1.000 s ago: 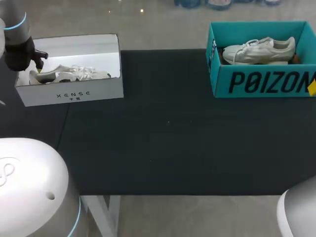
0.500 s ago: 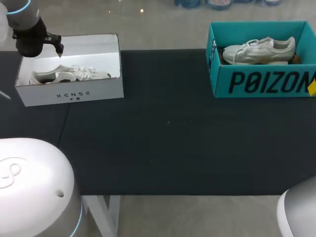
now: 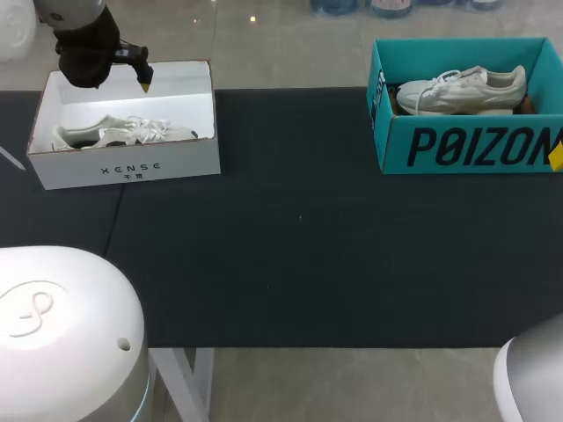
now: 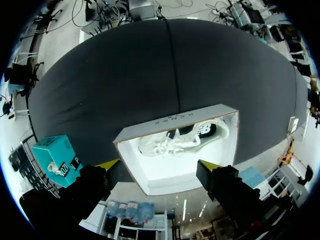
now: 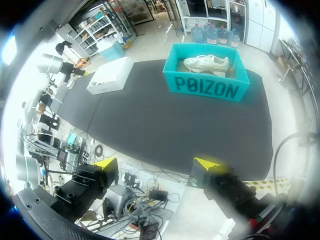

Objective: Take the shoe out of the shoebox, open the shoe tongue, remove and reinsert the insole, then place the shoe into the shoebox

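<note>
A white shoe (image 3: 123, 134) lies on its side in the white shoebox (image 3: 123, 165) at the table's far left. My left gripper (image 3: 141, 77) hangs above the box's back rim, clear of the shoe. In the left wrist view its fingers (image 4: 157, 165) stand wide open and empty, with the white shoebox (image 4: 170, 120) and the shoe (image 4: 182, 140) straight ahead of them. A second white shoe (image 3: 462, 90) rests in a teal shoebox (image 3: 466, 145) at the far right. My right gripper (image 5: 156, 163) is open and empty, high off the table's near side, far from the teal shoebox (image 5: 207, 87).
A black cloth (image 3: 299, 246) covers the table between the two boxes. The white bases of my arms sit at the near left (image 3: 62, 334) and near right (image 3: 532, 378) corners. The white box (image 5: 110, 75) also shows far off in the right wrist view.
My left gripper has lifted from the shoe's heel end at the box's left and moved rightward to above the back rim. The shoe stays lying in the white box. The right arm is still.
</note>
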Robot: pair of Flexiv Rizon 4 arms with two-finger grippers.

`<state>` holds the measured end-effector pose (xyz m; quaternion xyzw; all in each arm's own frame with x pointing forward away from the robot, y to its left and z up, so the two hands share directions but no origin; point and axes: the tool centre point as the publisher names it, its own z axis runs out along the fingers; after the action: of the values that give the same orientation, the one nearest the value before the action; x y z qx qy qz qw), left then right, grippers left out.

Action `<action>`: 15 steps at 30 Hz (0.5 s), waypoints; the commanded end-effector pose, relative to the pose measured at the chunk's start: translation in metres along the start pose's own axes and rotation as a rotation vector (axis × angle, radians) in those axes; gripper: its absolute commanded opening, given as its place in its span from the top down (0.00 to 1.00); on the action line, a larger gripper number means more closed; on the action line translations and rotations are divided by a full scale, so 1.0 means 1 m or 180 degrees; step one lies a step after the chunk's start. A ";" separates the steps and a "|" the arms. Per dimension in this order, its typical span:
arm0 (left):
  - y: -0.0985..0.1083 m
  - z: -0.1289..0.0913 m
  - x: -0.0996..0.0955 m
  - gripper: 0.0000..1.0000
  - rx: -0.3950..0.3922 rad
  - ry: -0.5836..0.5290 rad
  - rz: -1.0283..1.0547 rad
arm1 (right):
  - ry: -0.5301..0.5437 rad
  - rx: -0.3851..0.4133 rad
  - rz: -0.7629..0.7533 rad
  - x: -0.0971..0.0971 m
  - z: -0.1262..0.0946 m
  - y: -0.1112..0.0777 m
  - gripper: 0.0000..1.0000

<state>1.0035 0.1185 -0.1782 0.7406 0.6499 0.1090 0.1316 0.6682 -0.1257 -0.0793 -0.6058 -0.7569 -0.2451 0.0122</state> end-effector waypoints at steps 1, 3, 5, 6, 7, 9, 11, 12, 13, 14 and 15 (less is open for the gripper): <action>-0.001 -0.003 0.001 0.00 -0.0001 0.0002 0.0004 | 0.0001 0.0025 0.0001 0.000 0.000 0.003 0.00; -0.001 -0.003 0.001 0.00 -0.0001 0.0002 0.0004 | 0.0001 0.0025 0.0001 0.000 0.000 0.003 0.00; -0.001 -0.003 0.001 0.00 -0.0001 0.0002 0.0004 | 0.0001 0.0025 0.0001 0.000 0.000 0.003 0.00; -0.001 -0.003 0.001 0.00 -0.0001 0.0002 0.0004 | 0.0001 0.0025 0.0001 0.000 0.000 0.003 0.00; -0.001 -0.003 0.001 0.00 -0.0001 0.0002 0.0004 | 0.0001 0.0025 0.0001 0.000 0.000 0.003 0.00; -0.001 -0.003 0.001 0.00 -0.0001 0.0002 0.0004 | -0.0127 0.0021 -0.0080 -0.003 -0.003 0.010 0.00; -0.001 -0.003 0.001 0.00 -0.0001 0.0002 0.0004 | -0.0349 -0.0049 -0.0103 -0.010 -0.007 0.025 0.00; -0.001 -0.003 0.001 0.00 -0.0001 0.0002 0.0004 | -0.0367 -0.0065 -0.0156 -0.013 -0.006 0.033 0.00; -0.001 -0.003 0.001 0.00 -0.0001 0.0002 0.0004 | -0.0458 -0.0074 -0.0177 -0.018 -0.004 0.041 0.00; -0.001 -0.003 0.001 0.00 -0.0001 0.0002 0.0004 | -0.0582 -0.0052 -0.0191 -0.025 0.001 0.050 0.00; -0.001 -0.003 0.001 0.00 -0.0001 0.0002 0.0004 | -0.0656 -0.0056 -0.0222 -0.031 0.005 0.058 0.00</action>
<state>1.0024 0.1188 -0.1761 0.7407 0.6499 0.1084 0.1311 0.7028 -0.1508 -0.0783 -0.5993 -0.7657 -0.2219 -0.0728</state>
